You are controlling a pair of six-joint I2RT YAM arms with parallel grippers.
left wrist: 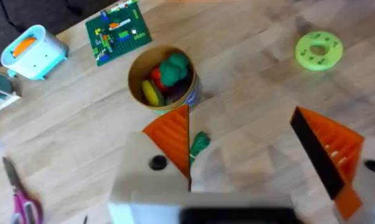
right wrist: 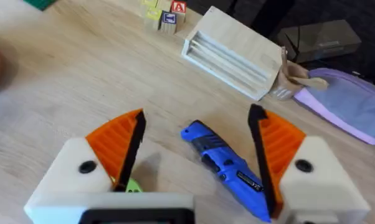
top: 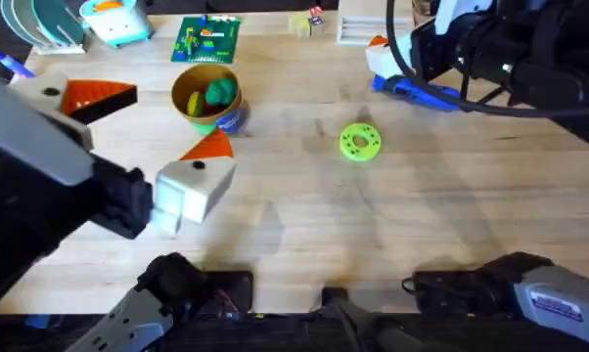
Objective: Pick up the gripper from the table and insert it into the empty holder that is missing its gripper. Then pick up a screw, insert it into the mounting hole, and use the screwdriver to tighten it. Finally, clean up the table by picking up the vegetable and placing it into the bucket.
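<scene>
My left gripper (top: pixel 167 125) hangs open just in front of the yellow bucket (top: pixel 206 98), its white fingers and orange pads spread wide (left wrist: pixel 243 134). A slim green vegetable (left wrist: pixel 200 142) lies on the table right beside one orange pad (left wrist: pixel 172 134). The bucket (left wrist: pixel 162 81) holds green, red and yellow toy pieces. At the back right, my right gripper (top: pixel 387 73) is open over the blue screwdriver (top: pixel 422 91). The screwdriver (right wrist: pixel 228 165) lies on the wood between the spread fingers of that gripper (right wrist: pixel 197 124). The loose gripper, the holder with its mounting hole, and the screw are out of view.
A green round disc (top: pixel 359 142) lies mid-table. Along the back edge sit a green building board (top: pixel 206 39), a light blue toy (top: pixel 118 22), letter blocks (right wrist: pixel 162 15) and a wooden rack (right wrist: pixel 234 53). Scissors (left wrist: pixel 19 199) lie at the left, and a purple bag (right wrist: pixel 349 102) lies beyond the rack.
</scene>
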